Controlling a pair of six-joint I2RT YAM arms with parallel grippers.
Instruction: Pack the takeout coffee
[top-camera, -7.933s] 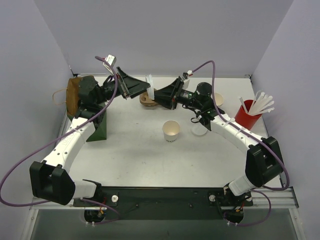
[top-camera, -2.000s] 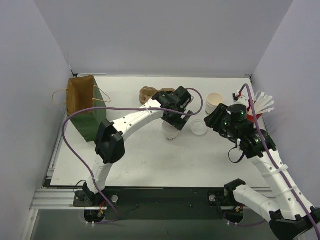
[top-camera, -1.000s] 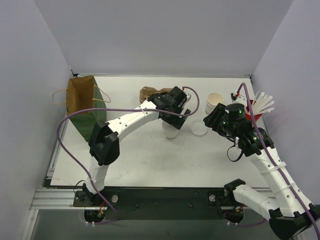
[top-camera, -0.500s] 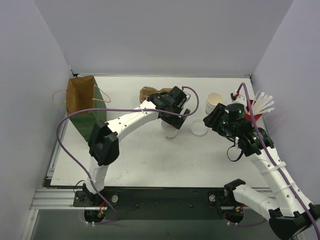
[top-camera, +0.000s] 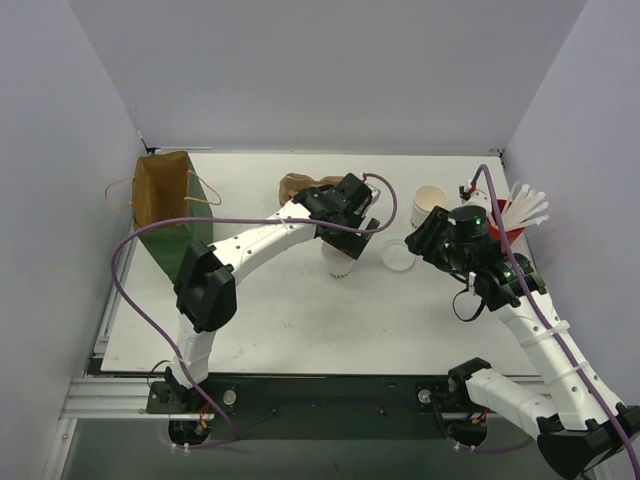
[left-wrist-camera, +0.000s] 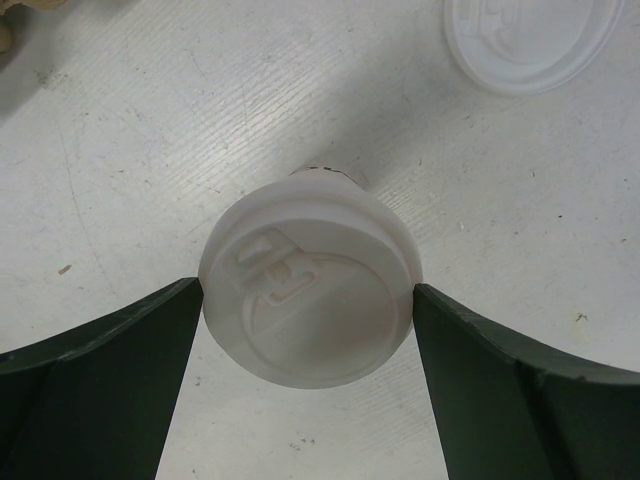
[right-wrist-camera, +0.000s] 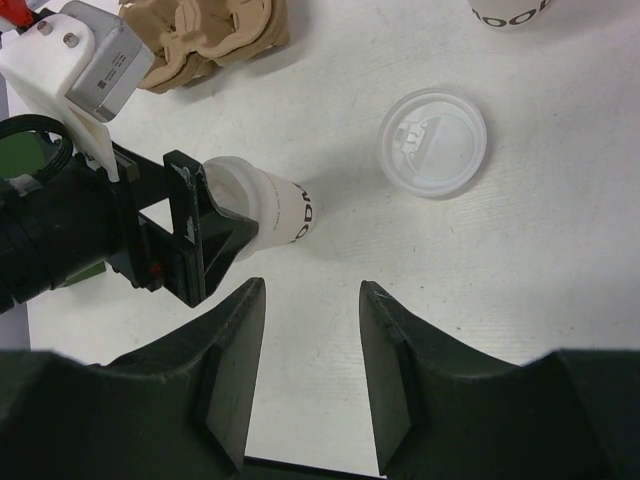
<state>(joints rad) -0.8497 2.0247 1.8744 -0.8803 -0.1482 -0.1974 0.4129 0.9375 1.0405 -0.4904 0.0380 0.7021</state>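
The takeout coffee (left-wrist-camera: 307, 300) is a small white paper cup with a flat white lid pressed on. It stands upright mid-table (top-camera: 338, 264). My left gripper (left-wrist-camera: 305, 302) hangs over it from above, open at full width. Its dark fingers (left-wrist-camera: 150, 340) flank the lid's rim on both sides. The right wrist view shows the cup (right-wrist-camera: 272, 214) tucked under that gripper (top-camera: 341, 248). My right gripper (right-wrist-camera: 311, 292) hovers to the cup's right (top-camera: 426, 240), open, with only bare table between its fingers.
A loose white lid (top-camera: 398, 255) lies just right of the cup. Behind it stands a white cup with a tan inside (top-camera: 430, 203), and a red cup of white straws (top-camera: 503, 222) is at the far right. A brown-and-green paper bag (top-camera: 165, 200) stands left, a cardboard carrier (top-camera: 297, 185) at the back.
Since the earliest frame both arms have left the back of the table, and the left gripper has come over the centre cup, then lidless. Within the last second almost nothing moves.
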